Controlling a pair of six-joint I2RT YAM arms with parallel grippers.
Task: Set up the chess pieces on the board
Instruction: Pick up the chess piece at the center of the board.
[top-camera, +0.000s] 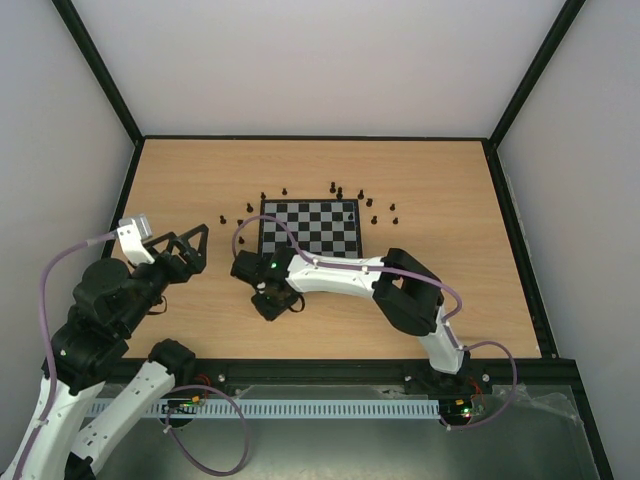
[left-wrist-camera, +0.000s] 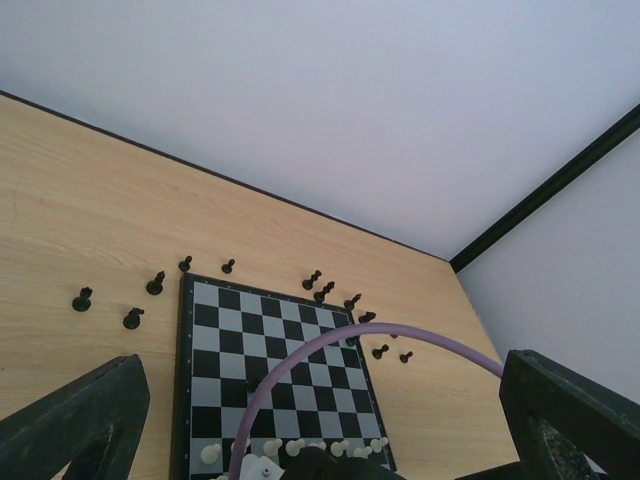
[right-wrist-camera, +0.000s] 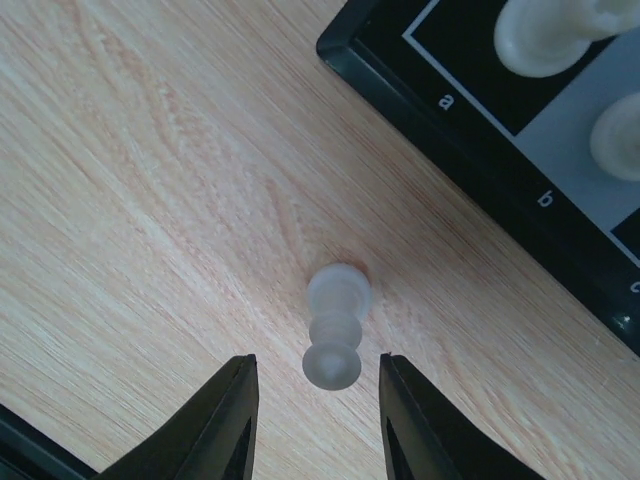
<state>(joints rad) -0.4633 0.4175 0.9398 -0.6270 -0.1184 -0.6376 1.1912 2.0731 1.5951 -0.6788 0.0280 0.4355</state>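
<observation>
Board lies flat near the middle of the wooden surface. Black pieces are scattered on the wood around its far edge and left side (most of them standing upright, as the left wrist view shows). Several cream pieces stand along the board's near rank, partly hidden by the right arm.

The right pincer hangs over bare wood just off the board's near left corner. Its fingers are parted to a moderate gap on either side of a cream pawn. The pawn stands upright on the surface, just beside the dark border by the letter a, and neither finger touches it.

The left pincer is held above the surface well to the left of the board, jaws spread wide and gripping nothing. A purple cable arcs across its wrist view.
</observation>
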